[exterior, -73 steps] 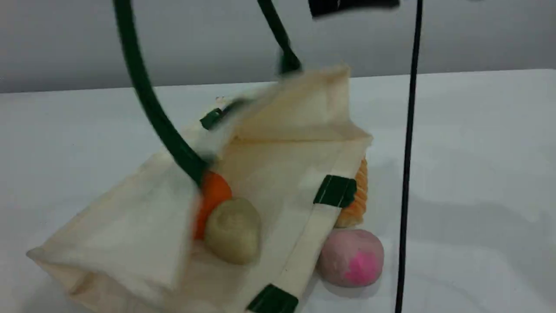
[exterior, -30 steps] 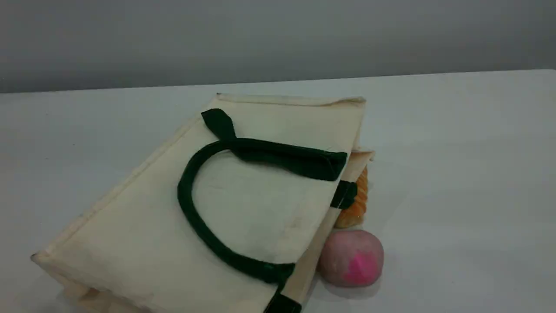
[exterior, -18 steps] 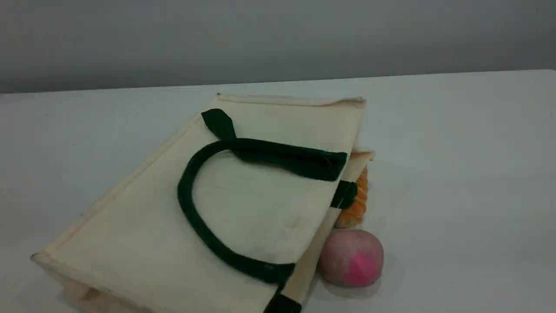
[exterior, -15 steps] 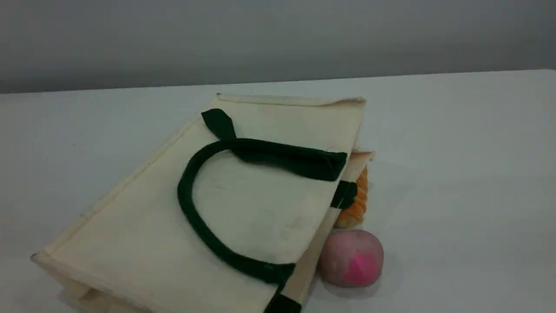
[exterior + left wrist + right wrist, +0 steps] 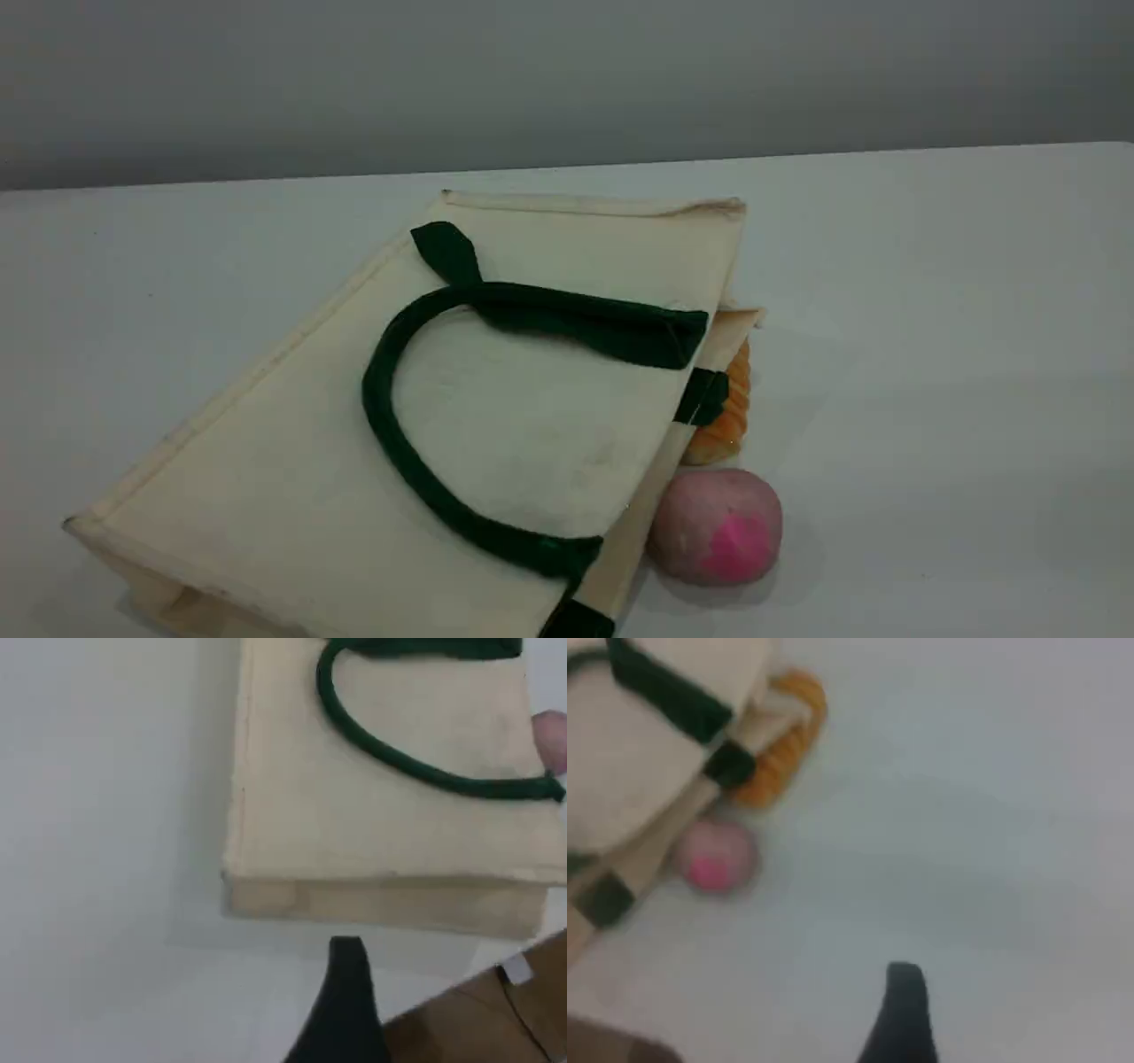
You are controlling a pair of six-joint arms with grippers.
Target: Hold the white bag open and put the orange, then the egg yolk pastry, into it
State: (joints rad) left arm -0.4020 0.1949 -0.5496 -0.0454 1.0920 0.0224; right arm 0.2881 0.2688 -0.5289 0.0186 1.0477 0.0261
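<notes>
Canvas white bag (image 5: 496, 416) lies flat; left gripper (image 5: 347, 970) and right gripper (image 5: 904, 992) hover clear, jaws apart

Bread roll (image 5: 732, 431) nr pink ball (image 5: 716, 526)

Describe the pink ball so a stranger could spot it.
A big cream tote lies flat on the white table. At its right edge, nearest the camera, sits the pink ball: smooth with a magenta patch, unlike the ridged orange roll behind it.

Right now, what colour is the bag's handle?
Dark green handle on the cream-white bag, clearest in the scene view.
</notes>
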